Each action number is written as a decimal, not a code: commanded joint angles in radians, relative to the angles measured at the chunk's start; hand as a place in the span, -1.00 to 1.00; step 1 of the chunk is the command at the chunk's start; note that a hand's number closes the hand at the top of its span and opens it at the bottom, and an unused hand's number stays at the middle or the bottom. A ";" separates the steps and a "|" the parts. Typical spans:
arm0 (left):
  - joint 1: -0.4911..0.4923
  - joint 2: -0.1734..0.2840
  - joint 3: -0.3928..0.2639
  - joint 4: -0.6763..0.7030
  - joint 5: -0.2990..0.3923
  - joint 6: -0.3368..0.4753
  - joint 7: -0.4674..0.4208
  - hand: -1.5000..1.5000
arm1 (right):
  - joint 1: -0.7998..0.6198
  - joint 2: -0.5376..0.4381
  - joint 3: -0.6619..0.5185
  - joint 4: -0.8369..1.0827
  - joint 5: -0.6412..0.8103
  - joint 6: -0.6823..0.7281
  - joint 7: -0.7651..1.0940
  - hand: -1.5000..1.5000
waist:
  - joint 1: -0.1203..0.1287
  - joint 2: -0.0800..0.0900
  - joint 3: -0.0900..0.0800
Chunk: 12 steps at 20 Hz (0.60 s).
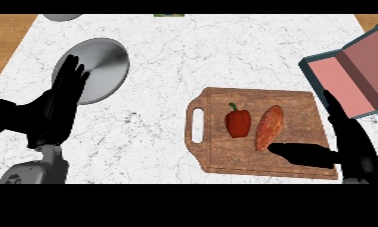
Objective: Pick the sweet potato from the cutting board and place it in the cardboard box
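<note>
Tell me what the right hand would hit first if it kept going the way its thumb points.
The black right hand has its thumb aimed leftward over the brown wooden cutting board. It would likely meet the lower end of the orange oblong sweet potato first, though height above the board is unclear.

The counter [221,51] is white marble with fine grey veins and dark speckles, edged by orange-brown wood at both far sides. The cutting board [295,103] is reddish-brown wood grain. On it, the sweet potato [269,127] is orange-red and the bell pepper [238,122] deep red with a green stem. The plate [103,68] is plain grey. The cardboard box [347,78] shows pink inside, teal outside. Both hands, left [55,106] and right [347,143], are black.
</note>
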 commanded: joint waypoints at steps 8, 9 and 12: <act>-0.026 -0.040 0.004 0.033 -0.026 -0.007 -0.018 0.00 | 0.027 0.084 0.027 0.046 0.124 0.015 0.047 -1.00 | -0.004 0.000 0.000; -0.019 -0.008 0.037 -0.001 0.003 -0.031 0.002 0.00 | -0.082 0.084 -0.006 0.068 0.119 0.051 0.123 -1.00 | 0.001 0.000 0.000; -0.029 -0.012 0.037 -0.015 -0.005 -0.025 0.044 0.00 | -0.010 0.080 -0.038 0.124 0.094 0.047 -0.010 -1.00 | -0.001 0.000 0.000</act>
